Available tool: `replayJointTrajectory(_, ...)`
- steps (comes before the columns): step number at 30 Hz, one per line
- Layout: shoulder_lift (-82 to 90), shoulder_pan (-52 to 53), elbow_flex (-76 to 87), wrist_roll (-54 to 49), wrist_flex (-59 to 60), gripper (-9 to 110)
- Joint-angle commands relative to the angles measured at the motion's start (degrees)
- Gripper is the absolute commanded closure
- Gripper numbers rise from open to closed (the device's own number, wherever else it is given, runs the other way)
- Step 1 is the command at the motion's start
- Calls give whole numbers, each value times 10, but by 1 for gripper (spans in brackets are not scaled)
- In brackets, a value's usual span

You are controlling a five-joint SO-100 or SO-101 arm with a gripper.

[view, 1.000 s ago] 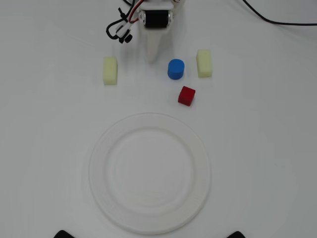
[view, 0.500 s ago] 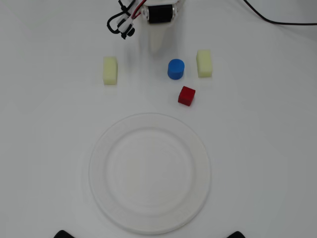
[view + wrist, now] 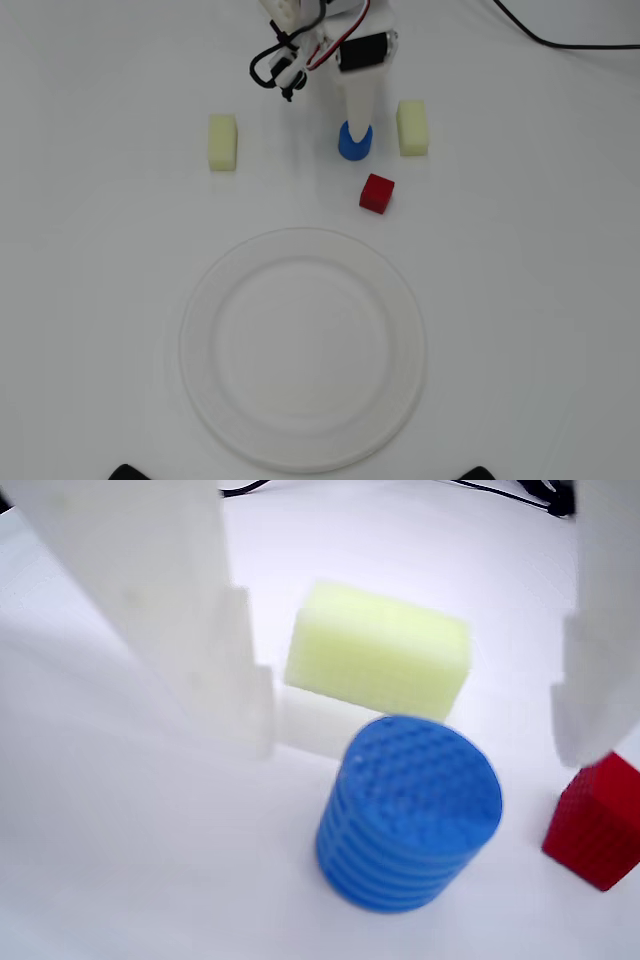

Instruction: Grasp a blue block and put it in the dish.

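The blue block (image 3: 354, 142) is a small blue cylinder standing upright on the white table, behind the dish. In the wrist view it (image 3: 410, 815) sits low between my two white fingers. My gripper (image 3: 355, 127) is lowered over it from the far side, open, with one finger (image 3: 190, 630) behind it and the other (image 3: 600, 680) in front of it, neither pressing it. The dish (image 3: 196, 340) is a large round white plate in the near middle of the overhead view, with nothing in it.
A red cube (image 3: 377, 193) lies just right of and in front of the blue block, also seen in the wrist view (image 3: 598, 822). One pale yellow block (image 3: 412, 127) lies close on its right (image 3: 380, 652), another (image 3: 222, 142) at left. A black cable (image 3: 560, 42) runs at top right.
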Motion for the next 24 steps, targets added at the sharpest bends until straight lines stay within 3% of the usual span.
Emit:
replayJointTrajectory(1,-20,-7,-29,7,-21,77)
replayJointTrajectory(17,-113,-10,-8,-14,-111,78)
replayJointTrajectory(24,-129,-4,-3,-21,-134,87)
